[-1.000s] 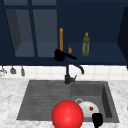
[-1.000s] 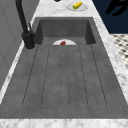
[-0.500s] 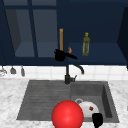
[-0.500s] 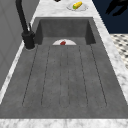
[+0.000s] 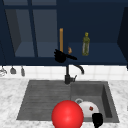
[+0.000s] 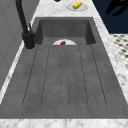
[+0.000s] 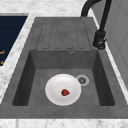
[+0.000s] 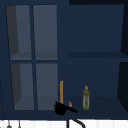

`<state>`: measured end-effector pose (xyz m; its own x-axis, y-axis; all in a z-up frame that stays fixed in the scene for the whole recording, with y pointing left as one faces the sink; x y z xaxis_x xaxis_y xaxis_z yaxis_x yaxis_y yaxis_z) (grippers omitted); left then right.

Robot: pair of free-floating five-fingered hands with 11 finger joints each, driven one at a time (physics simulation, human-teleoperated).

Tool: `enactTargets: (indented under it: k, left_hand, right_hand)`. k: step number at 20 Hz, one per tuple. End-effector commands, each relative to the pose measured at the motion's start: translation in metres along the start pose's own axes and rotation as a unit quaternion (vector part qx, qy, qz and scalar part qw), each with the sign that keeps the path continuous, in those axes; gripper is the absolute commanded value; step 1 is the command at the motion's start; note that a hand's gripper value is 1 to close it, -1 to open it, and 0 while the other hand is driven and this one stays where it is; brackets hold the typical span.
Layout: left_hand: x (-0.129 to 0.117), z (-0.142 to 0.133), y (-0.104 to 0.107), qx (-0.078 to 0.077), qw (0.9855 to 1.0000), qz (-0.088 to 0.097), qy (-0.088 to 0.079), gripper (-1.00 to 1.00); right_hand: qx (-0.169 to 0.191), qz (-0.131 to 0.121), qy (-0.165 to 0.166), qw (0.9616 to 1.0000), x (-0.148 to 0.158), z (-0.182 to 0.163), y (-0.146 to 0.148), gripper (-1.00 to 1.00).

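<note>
Red ball (image 5: 67, 114) sits nearest to me at the front edge of the sink (image 5: 45, 92), big and glossy, partly covering the white plate (image 5: 88, 109) in the basin behind it. Just to its right, the right hand (image 5: 97, 119) hangs low over the sink's front rim, close to the plate; I cannot tell whether its fingers are spread or curled. From the right side, the plate (image 7: 63, 89) lies flat on the basin floor beside the drain (image 7: 82, 80), with a small red piece (image 7: 65, 92) on it. Behind the basin stands the black faucet (image 5: 70, 74). Higher and farther back, the left hand (image 5: 61, 56) floats in front of the open cabinet shelf, fingers curled in, holding nothing, just beside an upright wooden stick (image 5: 61, 40). A greenish bottle (image 5: 86, 44) stands on the shelf, well to its right.
</note>
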<state>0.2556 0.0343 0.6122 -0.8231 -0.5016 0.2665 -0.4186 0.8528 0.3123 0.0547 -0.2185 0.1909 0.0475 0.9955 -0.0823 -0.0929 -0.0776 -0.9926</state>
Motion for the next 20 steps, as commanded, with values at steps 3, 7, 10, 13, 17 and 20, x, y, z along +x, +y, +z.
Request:
enactTargets:
  k: [3, 7, 10, 13, 17, 20]
  left_hand:
    - [0.008, 0.018, -0.031, 0.029, 0.9994, -0.02, 0.008, -1.0]
    - [0.013, 0.023, -0.048, 0.06, 0.9954, -0.074, 0.01, -1.0]
    - [0.005, 0.017, -0.054, 0.062, 0.9934, -0.097, -0.002, -1.0]
    - [0.002, 0.013, -0.059, 0.065, 0.9902, -0.124, -0.007, -1.0]
    - [-0.008, 0.008, -0.054, 0.074, 0.9876, -0.139, 0.002, -1.0]
    - [-0.014, 0.01, -0.044, 0.075, 0.9883, -0.133, 0.003, -1.0]
  right_hand:
    - [0.0, 0.0, 0.0, 1.0, 0.0, 0.0, 0.0, 0.0]
    - [0.0, 0.0, 0.0, 1.0, 0.0, 0.0, 0.0, 0.0]
    - [0.0, 0.0, 0.0, 1.0, 0.0, 0.0, 0.0, 0.0]
    - [0.0, 0.0, 0.0, 1.0, 0.0, 0.0, 0.0, 0.0]
    - [0.0, 0.0, 0.0, 1.0, 0.0, 0.0, 0.0, 0.0]
    - [0.0, 0.0, 0.0, 1.0, 0.0, 0.0, 0.0, 0.0]
